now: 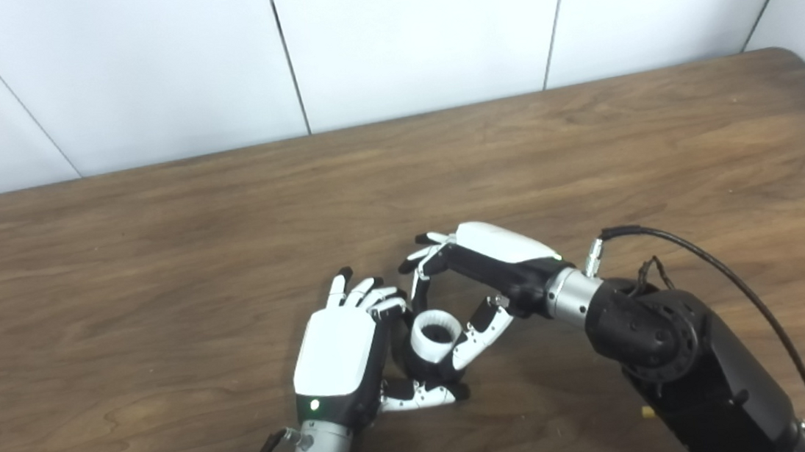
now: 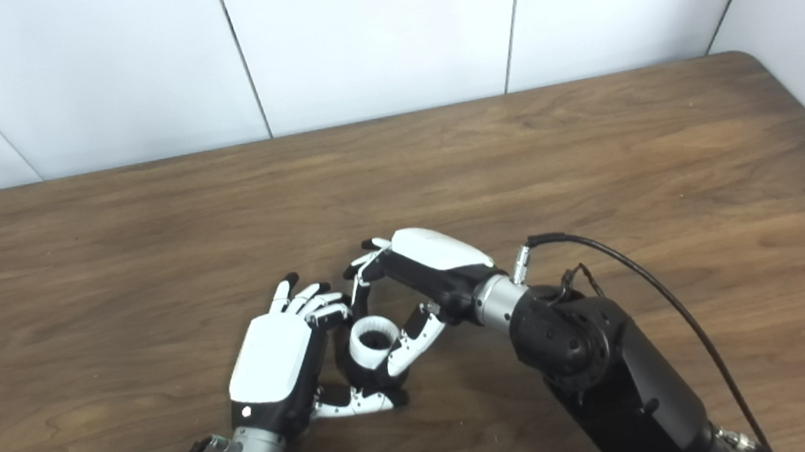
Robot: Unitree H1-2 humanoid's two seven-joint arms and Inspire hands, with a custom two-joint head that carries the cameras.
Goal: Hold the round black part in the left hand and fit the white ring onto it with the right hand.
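Fingers [image 1: 423, 283] of both hands enclose the white ring [image 1: 436, 333] on the nearly bare table [image 1: 156, 279].

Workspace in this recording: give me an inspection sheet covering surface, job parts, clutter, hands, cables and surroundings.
Surface: brown wooden table, nearly bare beyond the hands.
Job's things: white ring sits on the round black part, between both hands.
Clutter: a small yellow thing beside the right forearm.
Hands: left hand curled around the black part; right hand with thumb and fingers at the ring.
Cables: black cable loops off the right wrist; another at the left wrist.
Surroundings: white panelled wall behind.
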